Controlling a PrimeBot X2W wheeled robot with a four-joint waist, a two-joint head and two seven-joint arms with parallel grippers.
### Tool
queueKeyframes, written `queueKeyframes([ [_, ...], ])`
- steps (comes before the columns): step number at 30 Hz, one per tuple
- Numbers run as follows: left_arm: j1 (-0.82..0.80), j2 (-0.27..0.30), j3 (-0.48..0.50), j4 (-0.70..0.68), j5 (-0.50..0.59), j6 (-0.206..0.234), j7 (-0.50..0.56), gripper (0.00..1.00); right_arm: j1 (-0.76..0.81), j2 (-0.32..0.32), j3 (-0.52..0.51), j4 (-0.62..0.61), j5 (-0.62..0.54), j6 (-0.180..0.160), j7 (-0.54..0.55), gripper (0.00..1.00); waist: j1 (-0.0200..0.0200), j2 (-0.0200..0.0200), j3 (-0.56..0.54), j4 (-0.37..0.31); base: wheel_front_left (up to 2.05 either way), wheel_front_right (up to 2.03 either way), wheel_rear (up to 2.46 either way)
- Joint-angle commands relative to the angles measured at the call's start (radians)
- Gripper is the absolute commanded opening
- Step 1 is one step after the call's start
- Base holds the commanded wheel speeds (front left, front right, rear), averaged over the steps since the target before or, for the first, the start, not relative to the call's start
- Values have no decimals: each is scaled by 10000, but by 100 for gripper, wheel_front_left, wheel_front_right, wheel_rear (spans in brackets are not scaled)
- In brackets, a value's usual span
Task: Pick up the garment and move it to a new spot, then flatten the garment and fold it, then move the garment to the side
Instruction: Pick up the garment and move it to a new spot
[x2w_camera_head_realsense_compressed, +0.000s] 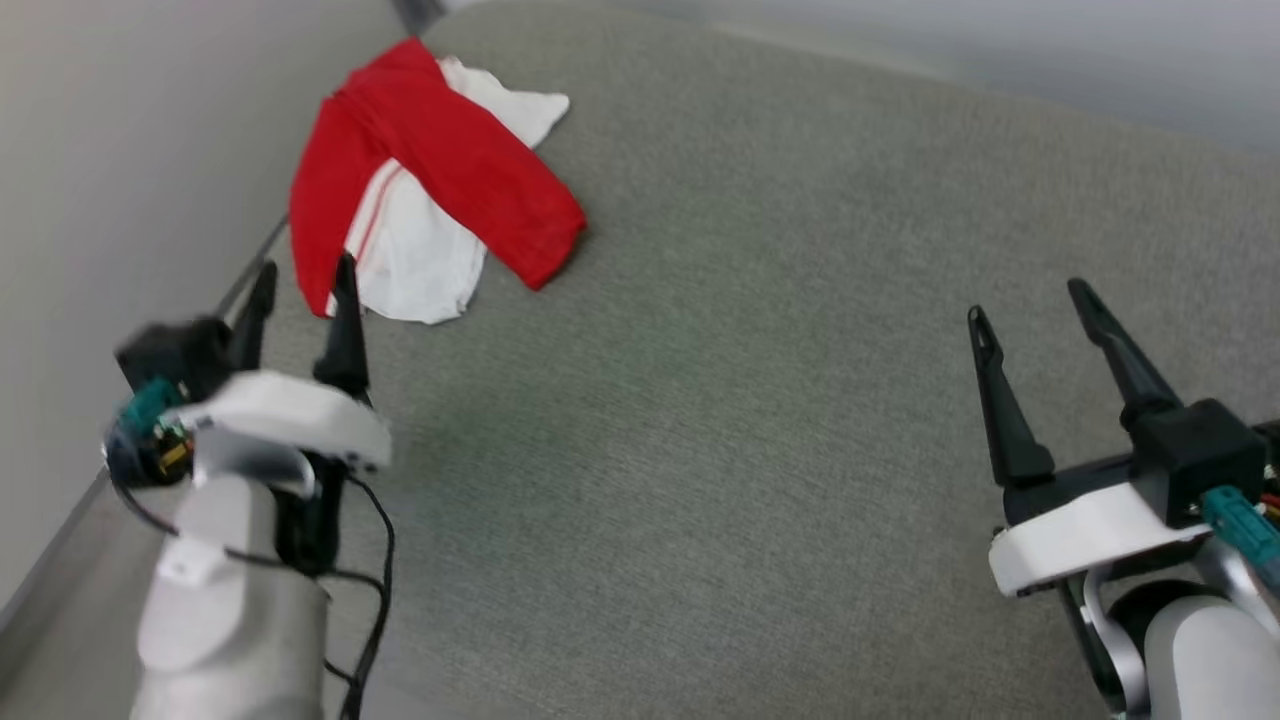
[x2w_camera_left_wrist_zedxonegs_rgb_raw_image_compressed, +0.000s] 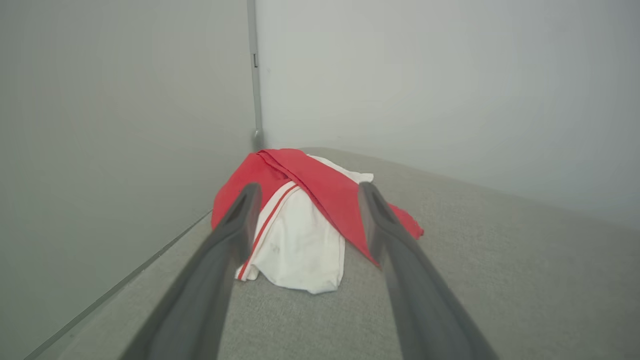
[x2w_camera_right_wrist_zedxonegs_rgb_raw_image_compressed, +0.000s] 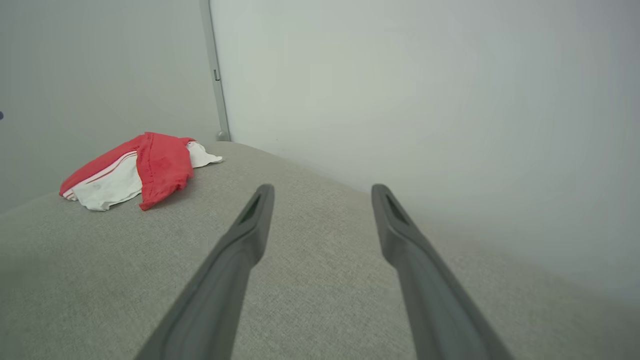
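The left hand (x2w_camera_head_realsense_compressed: 306, 262) rides low on the left, its two dark fingers (x2w_camera_head_realsense_compressed: 345, 330) spread wide, pointing up and forward, gripping nothing. The right hand (x2w_camera_head_realsense_compressed: 1027, 298), low on the right, is equally spread and empty, its fingers leaning slightly left

The grey fabric surface (x2w_camera_head_realsense_compressed: 760, 420) lies bare and wide between my two arms, so either one has room to pass across it. The crumpled garment (x2w_camera_head_realsense_compressed: 440, 180) sits in the far left corner, close beside the left wall (x2w_camera_head_realsense_compressed: 110, 150). That wall crowds my left gripper (x2w_camera_head_realsense_compressed: 306, 262) on its outer side. The back wall (x2w_camera_head_realsense_compressed: 1000, 50) closes off the far edge.
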Motion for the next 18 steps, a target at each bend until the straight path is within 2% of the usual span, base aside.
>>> queueKeyframes([
  [1,-829,347,130,657,-125,21,346,100,-338,-93,1,-161,-134,-3,91,100,0,0,1019,-537,0,0,0],
  [8,-3133,1562,-36,2438,-955,9,1803,100,-949,-79,-3,-464,-491,-3,176,100,0,0,2319,-1271,0,0,0],
  [18,-4722,3832,-1581,3877,-3223,6,5360,100,-1694,34,107,-656,-747,-5,-65,100,0,0,3697,-2325,0,0,0],
])
